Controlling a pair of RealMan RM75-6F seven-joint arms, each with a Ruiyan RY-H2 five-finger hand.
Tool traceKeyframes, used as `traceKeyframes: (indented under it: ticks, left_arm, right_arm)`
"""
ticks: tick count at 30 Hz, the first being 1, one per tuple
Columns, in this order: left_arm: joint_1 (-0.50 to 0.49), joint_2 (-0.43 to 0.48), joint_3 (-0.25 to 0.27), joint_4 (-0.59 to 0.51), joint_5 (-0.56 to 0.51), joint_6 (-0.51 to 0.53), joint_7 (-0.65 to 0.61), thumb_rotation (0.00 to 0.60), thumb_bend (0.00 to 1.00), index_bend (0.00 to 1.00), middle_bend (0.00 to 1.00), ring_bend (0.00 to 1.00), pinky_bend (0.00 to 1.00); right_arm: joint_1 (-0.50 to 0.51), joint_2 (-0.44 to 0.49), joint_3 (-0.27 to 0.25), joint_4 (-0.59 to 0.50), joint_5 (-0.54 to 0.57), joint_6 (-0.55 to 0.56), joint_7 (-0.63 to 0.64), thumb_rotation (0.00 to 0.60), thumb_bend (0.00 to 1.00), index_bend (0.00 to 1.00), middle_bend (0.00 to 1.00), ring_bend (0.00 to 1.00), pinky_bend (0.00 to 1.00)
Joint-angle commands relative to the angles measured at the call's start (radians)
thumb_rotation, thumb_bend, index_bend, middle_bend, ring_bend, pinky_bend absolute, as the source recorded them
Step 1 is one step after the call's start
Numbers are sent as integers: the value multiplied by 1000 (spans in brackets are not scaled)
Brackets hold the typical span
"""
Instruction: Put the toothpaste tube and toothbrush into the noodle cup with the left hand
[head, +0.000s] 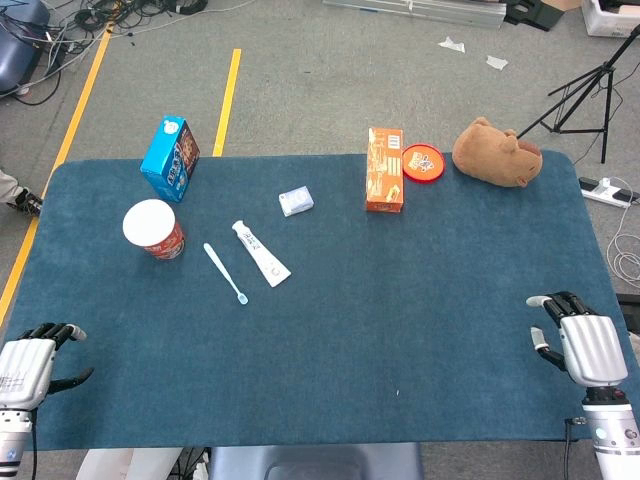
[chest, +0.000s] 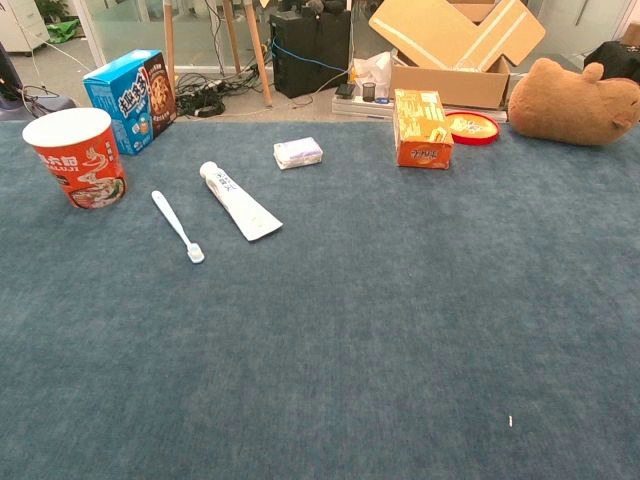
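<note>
Fingers (head: 55, 331) of the left hand (head: 25, 368) are loosely spread and grasp nothing; that hand rests at the near left edge of the bench (head: 400, 320), well apart from the noodle cup (head: 153, 229), on the cup's near side. Fingers of the right hand (head: 585, 345) are likewise released and hold nothing; that hand sits at the near right corner of the bench, far across from the cup. Neither hand shows in the chest view.

Noodle cup: upright on the blue cloth, red body, white open top, at the far left part of the bench.

Toothbrush (head: 226, 273): pale blue, lying flat just to the right of the cup and slightly nearer than it, apart from it, its head pointing away from the cup toward the near edge.

Toothpaste tube (head: 261, 253): white, lying flat to the right of the cup, beyond the toothbrush and roughly parallel to it, not touching it, cap end toward the far side.

Blue box (head: 170, 158): standing just behind the cup. Small white packet (head: 296, 201): to the cup's right, beyond the tube. Orange box (head: 385, 169), red dish (head: 422, 162) and brown plush toy (head: 495, 153): further right of the cup, along the far edge.
</note>
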Motion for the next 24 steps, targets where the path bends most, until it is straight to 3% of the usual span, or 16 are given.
traceKeyframes:
  ticks: [1,6,11,17,21,24]
  left_arm:
    - [1,-4,9,0,31,15,-26,600,0,416,422,357,454]
    - [-6,-10,25,-18,110,44,-87,600,0,397,341,328,454]
    - [-45,0,33,-62,179,20,-52,600,0,386,265,250,428]
    - [-147,20,3,-137,211,-90,-9,600,0,382,144,20,162]
    - [-243,16,-30,-159,208,-207,33,600,0,382,62,0,49]
    - [-300,-1,-49,-152,193,-278,61,600,0,381,41,0,25]
  right_arm:
    - [-5,2,1,-6,-8,16,-4,600,353,389,428,290,560]
    - [-15,10,0,-18,-26,48,1,600,352,389,428,290,560]
    - [-23,20,-1,-29,-38,67,8,600,353,389,428,290,560]
    - [-35,30,-2,-44,-57,98,13,600,353,388,428,290,560]
    - [-37,31,-6,-50,-66,103,5,600,352,389,427,290,560]
    - [-37,31,-5,-53,-65,100,0,600,352,389,426,290,560]
